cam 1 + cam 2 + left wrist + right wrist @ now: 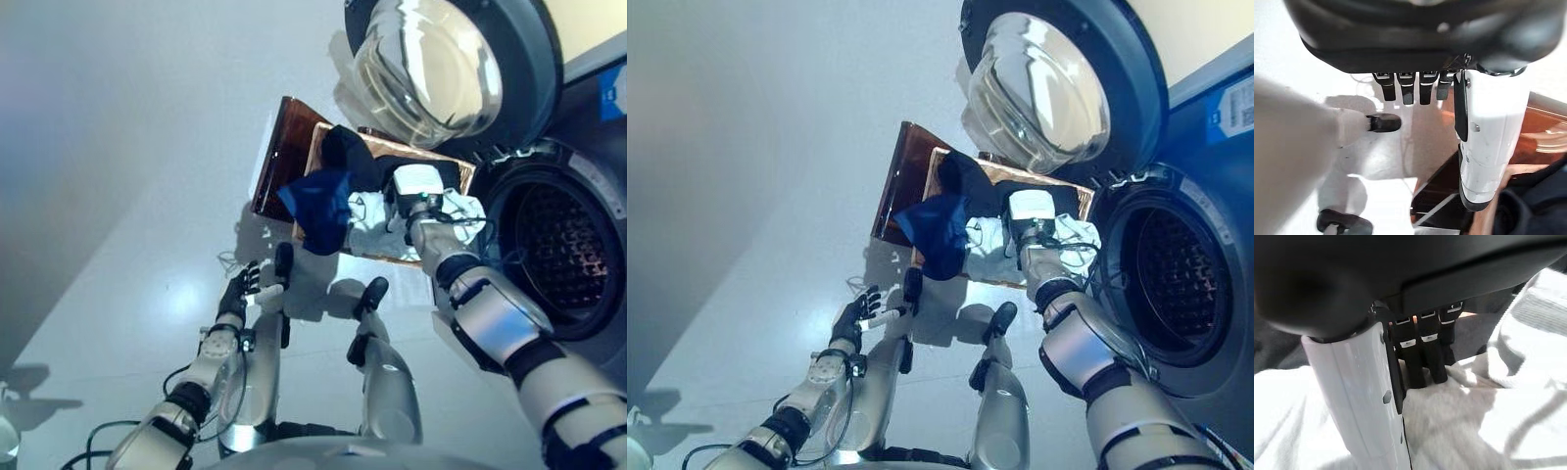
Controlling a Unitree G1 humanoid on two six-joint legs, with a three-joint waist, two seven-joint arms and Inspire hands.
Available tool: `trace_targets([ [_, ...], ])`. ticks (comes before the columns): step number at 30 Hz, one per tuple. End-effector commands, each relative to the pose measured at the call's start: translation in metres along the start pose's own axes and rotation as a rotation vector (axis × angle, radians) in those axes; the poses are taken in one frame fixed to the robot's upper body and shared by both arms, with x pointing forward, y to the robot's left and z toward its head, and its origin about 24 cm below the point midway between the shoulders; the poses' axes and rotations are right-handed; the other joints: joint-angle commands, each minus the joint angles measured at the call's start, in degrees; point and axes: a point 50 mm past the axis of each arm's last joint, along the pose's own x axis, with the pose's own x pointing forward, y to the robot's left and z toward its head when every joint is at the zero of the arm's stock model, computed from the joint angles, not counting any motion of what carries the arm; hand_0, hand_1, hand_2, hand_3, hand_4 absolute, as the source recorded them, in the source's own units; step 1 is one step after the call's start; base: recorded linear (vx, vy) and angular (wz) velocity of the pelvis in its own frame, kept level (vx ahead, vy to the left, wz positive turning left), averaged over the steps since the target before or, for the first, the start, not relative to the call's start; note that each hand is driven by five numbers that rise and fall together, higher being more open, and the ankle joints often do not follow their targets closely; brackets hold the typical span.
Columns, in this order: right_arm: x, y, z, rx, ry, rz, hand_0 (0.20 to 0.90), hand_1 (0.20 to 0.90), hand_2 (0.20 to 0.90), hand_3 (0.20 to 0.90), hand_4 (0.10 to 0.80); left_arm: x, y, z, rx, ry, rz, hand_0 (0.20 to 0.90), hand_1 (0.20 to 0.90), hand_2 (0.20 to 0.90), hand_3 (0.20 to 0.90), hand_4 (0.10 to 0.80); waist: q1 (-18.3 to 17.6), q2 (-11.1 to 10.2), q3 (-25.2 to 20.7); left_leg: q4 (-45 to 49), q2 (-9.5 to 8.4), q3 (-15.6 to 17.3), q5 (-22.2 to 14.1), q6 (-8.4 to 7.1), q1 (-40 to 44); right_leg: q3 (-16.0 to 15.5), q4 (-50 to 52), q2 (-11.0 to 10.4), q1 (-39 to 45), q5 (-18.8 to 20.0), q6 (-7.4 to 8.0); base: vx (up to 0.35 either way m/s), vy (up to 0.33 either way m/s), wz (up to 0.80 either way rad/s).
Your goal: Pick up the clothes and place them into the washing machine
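Note:
A basket on a low wooden table holds the clothes: a blue garment (321, 208) hanging over its near edge, a black one (348, 152) behind it, and a white cloth (370, 223). My right hand (416, 186) is down in the basket on the white cloth (1474, 421). Its fingers (1425, 357) point straight into the cloth and touch it, with the thumb held straight beside them. My left hand (240, 284) hangs open over the floor short of the basket, holding nothing. The washing machine's drum (558, 245) gapes at the right.
The washer's round glass door (431, 64) is swung open above the basket's far side. The end of the brown table sticks out on the basket's left. Pale floor (147, 196) stretches away on the left.

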Motion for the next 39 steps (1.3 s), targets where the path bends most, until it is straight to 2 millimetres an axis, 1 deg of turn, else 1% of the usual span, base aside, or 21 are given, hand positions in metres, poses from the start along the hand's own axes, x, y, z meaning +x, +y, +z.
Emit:
trace_targets([
  [1,0.008,-0.033,-0.05,-0.109,0.147,-0.067,0.9,0.9,0.9,0.9,0.8,-0.005,-0.007,0.01,-0.011,-0.076,-0.035,0.9,0.9,0.9,0.9,0.8,1.26,1.39,0.46,-0.91,-0.66,-1.25,0.77,-5.57,-2.5,1.12,3.77,-5.42,-3.17,5.98,2.48,-0.023,0.016,0.09],
  [2,0.008,-0.034,-0.052,-0.11,0.152,-0.067,0.9,0.9,0.9,0.9,0.8,-0.004,-0.008,0.012,-0.013,-0.083,-0.04,0.9,0.9,0.9,0.9,0.8,1.32,1.63,0.63,-0.91,-0.78,-1.26,0.83,-5.63,-2.85,0.89,3.75,-5.53,-3.48,6.06,2.59,0.063,-0.015,0.06],
  [3,0.008,-0.032,-0.052,-0.115,0.152,-0.057,0.9,0.9,0.9,0.9,0.8,-0.004,-0.008,0.013,-0.019,-0.088,-0.044,0.9,0.9,0.9,0.9,0.8,1.43,1.67,0.63,-0.91,-0.76,-1.49,-0.51,-5.99,-2.51,1.3,3.77,-5.48,-3.16,5.03,3.25,-0.01,0.012,0.06],
  [4,0.008,-0.033,-0.054,-0.113,0.156,-0.056,0.9,0.9,0.9,0.9,0.8,-0.004,-0.009,0.015,-0.022,-0.094,-0.045,0.9,0.9,0.9,0.9,0.8,1.43,1.95,0.75,-0.91,-0.97,-1.5,0.9,-5.63,-3.59,0.77,3.65,-5.76,-4.02,6.24,2.68,-0.006,0.007,0.08],
  [10,0.008,-0.03,-0.047,-0.109,0.131,-0.038,0.9,0.9,0.9,0.9,0.8,-0.001,-0.008,0.013,-0.026,-0.077,-0.025,0.9,0.9,0.9,0.9,0.8,1.45,1.53,0.75,-0.91,-1.12,-1.4,0.93,-5.64,-4.51,0.76,3.2,-5.65,-4.56,6.54,2.65,-0.013,0.008,0.06],
  [11,0.009,-0.028,-0.041,-0.105,0.113,-0.025,0.9,0.9,0.9,0.9,0.8,0.0,-0.008,0.013,-0.031,-0.075,-0.018,0.9,0.9,0.9,0.9,0.8,1.45,1.29,0.75,-0.91,-1.03,-1.33,0.87,-5.67,-4.54,0.59,2.92,-5.64,-4.53,6.61,2.67,0.0,0.0,0.0],
  [14,0.008,-0.025,-0.034,-0.098,0.09,-0.021,0.9,0.9,0.9,0.9,0.8,0.001,-0.008,0.016,-0.032,-0.081,-0.014,0.9,0.9,0.9,0.9,0.8,1.37,1.08,0.75,-0.91,-1.03,-1.3,0.87,-5.72,-4.52,0.45,2.52,-5.57,-4.33,6.74,2.71,0.0,0.0,0.0],
  [17,0.009,-0.026,-0.03,-0.096,0.081,-0.026,0.9,0.9,0.9,0.9,0.8,0.002,-0.008,0.018,-0.033,-0.086,-0.014,0.9,0.9,0.9,0.9,0.8,1.28,0.89,0.75,-0.91,-0.96,-1.29,0.8,-5.76,-4.36,0.36,2.26,-5.49,-4.01,6.78,2.67,0.0,0.0,0.0],
  [18,0.009,-0.027,-0.026,-0.078,0.07,-0.038,0.9,0.9,0.9,0.9,0.8,0.002,-0.008,0.018,-0.034,-0.086,-0.011,0.9,0.9,0.9,0.9,0.8,1.2,0.72,0.75,-0.91,-0.87,-1.23,0.76,-5.79,-4.05,0.4,2.13,-5.44,-3.64,6.77,2.65,0.0,0.0,0.0],
  [23,0.007,-0.024,-0.018,-0.021,0.048,-0.073,0.9,0.9,0.9,0.9,0.8,0.002,-0.005,0.016,-0.035,-0.075,0.01,0.9,0.9,0.9,0.9,0.8,0.65,-0.05,0.75,-0.91,-0.55,-1.07,0.45,-5.72,-2.66,0.39,2.28,-5.46,-2.26,6.54,2.64,0.0,0.0,0.0],
  [26,0.004,-0.018,-0.021,0.017,0.043,-0.085,0.9,0.9,0.9,0.9,0.8,0.002,-0.002,0.014,-0.023,-0.07,0.025,0.9,0.9,0.9,0.9,0.8,0.1,-0.95,0.75,-0.91,-0.29,-0.86,0.14,-5.69,-1.15,0.49,2.39,-5.22,-1.02,6.22,2.58,0.0,0.0,0.0],
  [27,0.004,-0.018,-0.021,0.017,0.043,-0.085,0.9,0.9,0.9,0.9,0.8,0.002,-0.002,0.014,-0.023,-0.07,0.025,0.9,0.9,0.9,0.9,0.8,0.11,-0.95,0.75,-0.91,-0.29,-0.86,0.13,-5.69,-1.13,0.49,2.38,-5.22,-0.99,6.22,2.58,0.0,0.0,0.0],
  [29,0.003,-0.019,-0.025,0.048,0.043,-0.114,0.9,0.9,0.9,0.9,0.8,0.002,0.002,0.015,-0.02,-0.075,0.038,0.9,0.9,0.9,0.9,0.8,-0.28,-1.69,0.74,-0.91,-0.1,-0.8,-0.06,-5.67,-0.58,0.69,2.12,-4.99,-0.39,6.18,2.57,0.0,0.0,0.0],
  [30,-0.001,-0.014,-0.033,0.08,0.057,-0.13,0.9,0.9,0.9,0.9,0.8,0.002,0.004,0.016,-0.016,-0.081,0.041,0.9,0.9,0.9,0.9,0.8,-0.73,-2.25,0.66,-0.91,0.08,-0.79,-0.12,-5.6,-0.15,0.88,1.99,-4.75,0.09,6.08,2.56,0.0,0.0,0.0],
  [31,-0.001,-0.014,-0.033,0.081,0.057,-0.13,0.9,0.9,0.9,0.9,0.8,0.002,0.004,0.016,-0.016,-0.081,0.041,0.9,0.9,0.9,0.9,0.8,-0.72,-2.25,0.67,-0.91,0.08,-0.79,-0.13,-5.6,-0.13,0.88,1.98,-4.75,0.11,6.08,2.56,-0.001,-0.014,-0.04],
  [32,-0.006,-0.009,-0.042,0.092,0.059,-0.157,0.9,0.9,0.9,0.9,0.8,0.0,0.007,0.015,-0.016,-0.087,0.049,0.9,0.9,0.9,0.9,0.8,-1.19,-2.86,0.47,-0.91,0.33,-0.68,-0.29,-5.53,0.43,1.12,1.74,-4.47,0.54,6.02,2.6,0.001,0.0,-0.04],
  [33,-0.006,-0.009,-0.042,0.092,0.059,-0.157,0.9,0.9,0.9,0.9,0.8,0.0,0.007,0.015,-0.016,-0.086,0.049,0.9,0.9,0.9,0.9,0.8,-1.16,-2.86,0.46,-0.91,0.34,-0.67,-0.3,-5.53,0.45,1.14,1.73,-4.47,0.55,6.02,2.59,-0.003,-0.003,-0.04],
  [35,-0.014,0.001,-0.047,0.138,0.043,-0.173,0.9,0.9,0.9,0.9,0.8,-0.001,0.009,0.01,-0.005,-0.073,0.06,0.9,0.9,0.9,0.9,0.8,-1.86,-3.99,0.29,-0.91,0.82,-0.43,-0.47,-5.43,1.26,1.75,1.55,-3.99,0.87,5.91,2.56,-0.004,-0.008,-0.04],
  [36,-0.014,0.001,-0.047,0.138,0.043,-0.173,0.9,0.9,0.9,0.9,0.8,-0.001,0.009,0.01,-0.005,-0.073,0.06,0.9,0.9,0.9,0.9,0.8,-1.84,-3.98,0.29,-0.91,0.82,-0.42,-0.47,-5.43,1.27,1.76,1.55,-3.99,0.88,5.91,2.56,-0.001,-0.004,-0.09],
  [38,-0.021,0.016,-0.052,0.156,0.051,-0.136,0.9,0.9,0.9,0.9,0.8,-0.001,0.011,0.005,0.0,-0.053,0.071,0.9,0.9,0.9,0.9,0.8,-2.12,-4.52,0.12,-0.91,0.94,-0.14,-0.55,-5.42,1.85,2.04,1.35,-3.76,1.35,5.79,2.45,-0.003,-0.005,-0.1],
  [39,-0.021,0.016,-0.052,0.156,0.051,-0.136,0.9,0.9,0.9,0.9,0.8,-0.001,0.011,0.005,0.0,-0.053,0.071,0.9,0.9,0.9,0.9,0.8,-2.11,-4.52,0.11,-0.91,0.94,-0.14,-0.55,-5.42,1.85,2.04,1.34,-3.75,1.36,5.8,2.45,0.008,-0.012,-0.05],
])
